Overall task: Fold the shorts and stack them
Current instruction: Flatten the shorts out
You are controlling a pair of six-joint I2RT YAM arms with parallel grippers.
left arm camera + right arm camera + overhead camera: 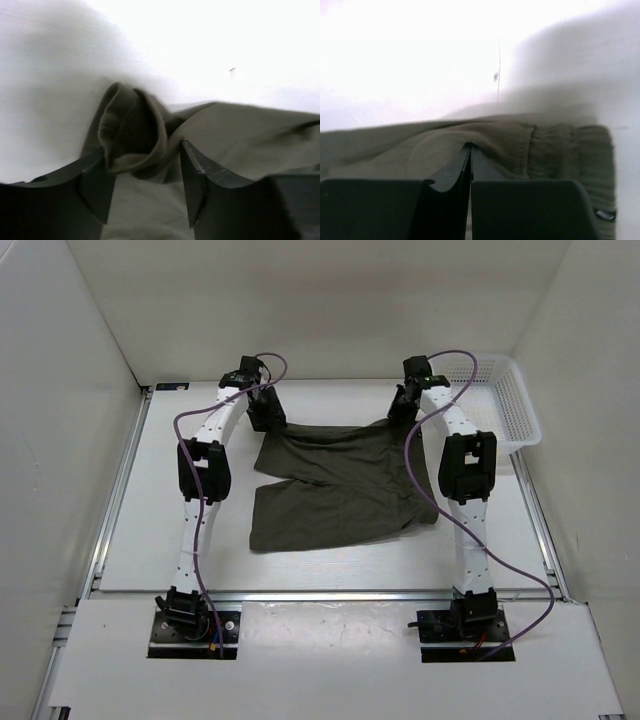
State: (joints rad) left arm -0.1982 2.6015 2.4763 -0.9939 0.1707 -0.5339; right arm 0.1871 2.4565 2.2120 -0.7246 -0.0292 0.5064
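White surface (pixel 330 560) carries dark olive-green, wrinkly fabric shorts (pixel 345 485), spread across its middle. We see the left claw (pixel 142 157) spread wide around a bunched far corner, while the right claw (pixel 470 150) is pressed together, pinching the waistband edge.

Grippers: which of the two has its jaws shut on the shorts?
The right gripper: its fingers meet, pinching an edge of the shorts. On the left gripper the fingers stand apart, a bunched fold between them.

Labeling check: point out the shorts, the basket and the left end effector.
shorts (pixel 340 490), top view, middle of fabric.
white basket (pixel 515 405), top view, right wall.
left end effector (pixel 143 150), left wrist view, between its fingertips.
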